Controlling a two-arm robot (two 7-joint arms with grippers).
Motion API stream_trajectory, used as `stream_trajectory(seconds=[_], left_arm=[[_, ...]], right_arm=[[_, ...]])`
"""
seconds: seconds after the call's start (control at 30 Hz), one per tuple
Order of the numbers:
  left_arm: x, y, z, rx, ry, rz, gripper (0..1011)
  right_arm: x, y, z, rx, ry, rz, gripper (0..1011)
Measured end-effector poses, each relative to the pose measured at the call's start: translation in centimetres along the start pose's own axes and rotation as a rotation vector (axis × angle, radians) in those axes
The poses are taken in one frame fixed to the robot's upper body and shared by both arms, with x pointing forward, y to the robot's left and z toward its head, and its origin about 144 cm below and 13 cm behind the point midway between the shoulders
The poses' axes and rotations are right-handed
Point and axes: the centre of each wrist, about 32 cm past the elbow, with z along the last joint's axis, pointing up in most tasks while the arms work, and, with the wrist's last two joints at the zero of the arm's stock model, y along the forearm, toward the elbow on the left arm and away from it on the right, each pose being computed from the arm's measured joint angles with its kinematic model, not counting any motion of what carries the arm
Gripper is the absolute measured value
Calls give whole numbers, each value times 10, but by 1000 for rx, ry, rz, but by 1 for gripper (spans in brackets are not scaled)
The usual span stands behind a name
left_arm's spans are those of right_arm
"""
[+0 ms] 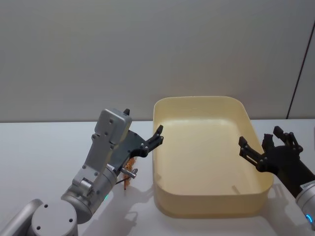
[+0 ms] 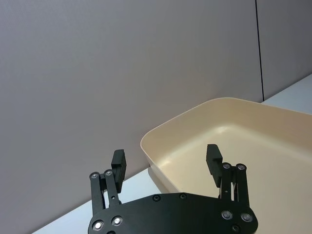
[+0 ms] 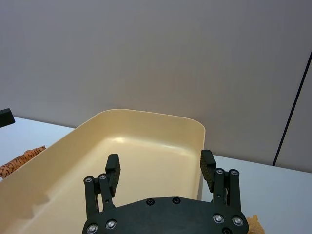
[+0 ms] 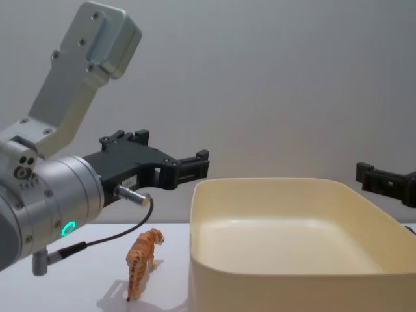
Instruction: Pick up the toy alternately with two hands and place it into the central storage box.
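"Where is the toy tiger [image 4: 143,260]?"

"Lower left of the chest view, standing on the table [image 1: 29,147] just beside the cream storage box [image 4: 273,292], below the left gripper [image 2: 166,157], untouched."

"The grippers?"

"Both spread wide, empty. The right gripper [image 3: 160,163] hovers at the box's right rim."

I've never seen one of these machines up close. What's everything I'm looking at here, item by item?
storage box: one, cream-yellow, middle of the table.
toy tiger: one, orange with dark stripes, standing on the table just left of the box.
tan object: one, orange-tan, on the table near the right gripper; too cut off to identify.
table: one, white.
wall: one, grey, behind the table.
left gripper: one, black, open, on a silver-grey arm, raised beside the box's left rim.
right gripper: one, black, open, at the box's right rim.
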Motion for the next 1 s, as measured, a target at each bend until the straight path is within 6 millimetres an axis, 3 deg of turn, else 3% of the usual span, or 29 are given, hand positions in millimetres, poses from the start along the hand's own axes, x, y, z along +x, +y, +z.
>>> stream_trajectory(seconds=[0.43,1.0], left_arm=[[2,1,-1,7,11,-9,1002],[17,19,-2,83,41,-46,1001]], right_arm=[[0,0,0,0,0,0,1001],[0,0,0,0,0,0,1001]])
